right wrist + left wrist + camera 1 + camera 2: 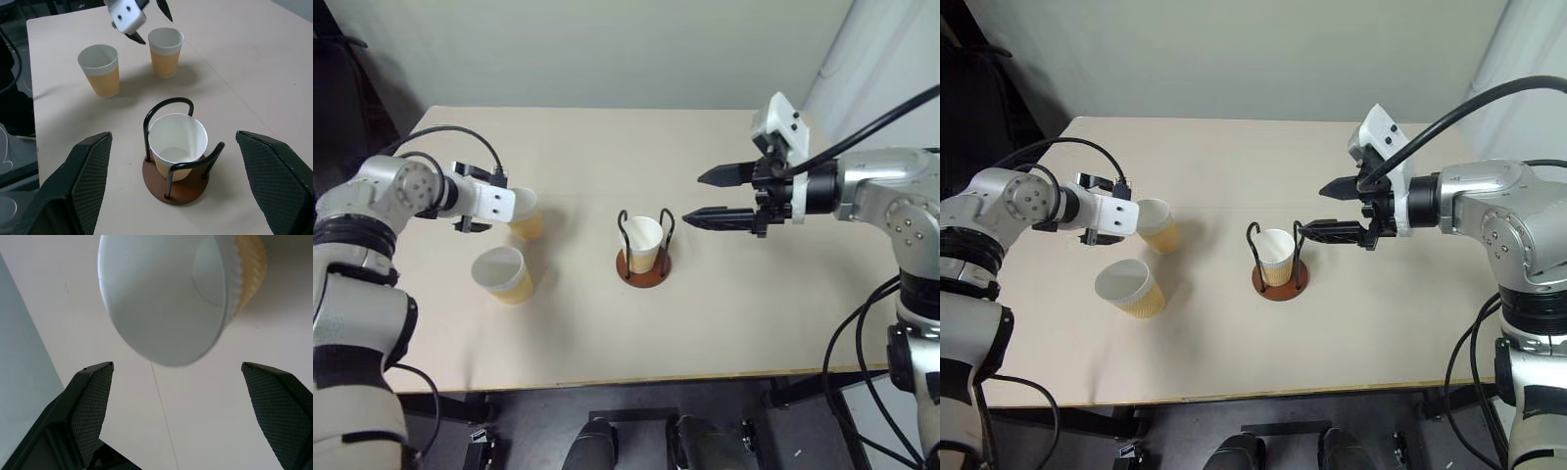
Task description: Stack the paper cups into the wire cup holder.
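Nearest cup (503,274) upright on table (724,333), untouched | left gripper (146,22) spread wide, empty, lined up on farther cup (528,215), probably for next grab | wire cup holder (644,265) mid-table, one cup (643,243) seated already | right gripper (715,197) gaping, empty, hovering beside holder, looks freshly unloaded

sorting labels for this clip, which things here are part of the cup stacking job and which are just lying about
Part of the job:
- wire cup holder, one paper cup already standing in it
- far loose cup, with the open left gripper at it
- near loose cup, standing apart
- right gripper, open, beside the holder

Just lying about:
- nothing else on the table
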Motion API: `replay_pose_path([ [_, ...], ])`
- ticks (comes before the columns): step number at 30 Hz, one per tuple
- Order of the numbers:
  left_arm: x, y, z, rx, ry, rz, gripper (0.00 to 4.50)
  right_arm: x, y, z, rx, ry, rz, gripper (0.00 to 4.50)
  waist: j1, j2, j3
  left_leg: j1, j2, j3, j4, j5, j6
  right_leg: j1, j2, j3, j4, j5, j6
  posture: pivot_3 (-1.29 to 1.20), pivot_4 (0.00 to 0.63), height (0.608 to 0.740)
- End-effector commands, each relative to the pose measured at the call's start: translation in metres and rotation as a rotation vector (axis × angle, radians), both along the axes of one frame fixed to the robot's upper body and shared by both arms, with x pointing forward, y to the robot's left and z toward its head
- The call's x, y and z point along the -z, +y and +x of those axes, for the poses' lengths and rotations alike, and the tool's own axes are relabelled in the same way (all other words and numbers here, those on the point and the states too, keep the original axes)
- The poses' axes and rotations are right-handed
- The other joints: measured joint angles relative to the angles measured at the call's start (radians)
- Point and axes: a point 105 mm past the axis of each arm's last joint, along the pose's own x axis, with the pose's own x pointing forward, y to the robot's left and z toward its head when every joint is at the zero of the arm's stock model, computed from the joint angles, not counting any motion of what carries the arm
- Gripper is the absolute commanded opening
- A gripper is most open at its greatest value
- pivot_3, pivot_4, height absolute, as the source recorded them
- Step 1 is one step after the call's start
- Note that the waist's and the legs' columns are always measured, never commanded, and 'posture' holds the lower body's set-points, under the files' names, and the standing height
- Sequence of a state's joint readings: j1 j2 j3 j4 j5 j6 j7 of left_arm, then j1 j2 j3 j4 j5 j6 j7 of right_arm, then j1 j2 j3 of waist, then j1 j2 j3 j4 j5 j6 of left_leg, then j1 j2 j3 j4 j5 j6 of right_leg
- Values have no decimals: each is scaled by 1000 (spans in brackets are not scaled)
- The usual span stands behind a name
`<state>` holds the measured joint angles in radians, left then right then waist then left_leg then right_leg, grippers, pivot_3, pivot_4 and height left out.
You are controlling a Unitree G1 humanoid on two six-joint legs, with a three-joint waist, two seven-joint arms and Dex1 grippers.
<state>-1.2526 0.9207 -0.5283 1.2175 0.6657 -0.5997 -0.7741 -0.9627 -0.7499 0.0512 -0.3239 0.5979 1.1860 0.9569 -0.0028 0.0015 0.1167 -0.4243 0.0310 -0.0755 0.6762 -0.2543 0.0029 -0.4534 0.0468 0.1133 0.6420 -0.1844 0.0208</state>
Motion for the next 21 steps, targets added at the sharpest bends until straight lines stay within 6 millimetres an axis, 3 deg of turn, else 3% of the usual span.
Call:
replay_pose_path([
  [1, -14, -4, 3, 5, -35, -22, 4500, -11, -2, -5, 1, -60, 16, 4100, 0, 0, 0, 0, 0, 0, 0, 0, 0, 0, 0, 0, 0, 0, 0, 0, 150, 740],
  [6, -14, -13, 0, 46, 18, -40, 4500, -11, -4, -5, 7, -56, 12, 4100, 0, -1, -1, 0, -1, 1, 0, 0, 0, 1, 1, 0, -1, 0, 1, 0, 150, 740],
  [21, -34, -8, -2, 40, -3, 21, 4500, -11, -9, -5, 18, -45, 9, 4100, -2, -1, -1, 0, 0, 0, 3, 0, 0, 1, 0, 0, 0, 0, 2, 0, 150, 740],
])
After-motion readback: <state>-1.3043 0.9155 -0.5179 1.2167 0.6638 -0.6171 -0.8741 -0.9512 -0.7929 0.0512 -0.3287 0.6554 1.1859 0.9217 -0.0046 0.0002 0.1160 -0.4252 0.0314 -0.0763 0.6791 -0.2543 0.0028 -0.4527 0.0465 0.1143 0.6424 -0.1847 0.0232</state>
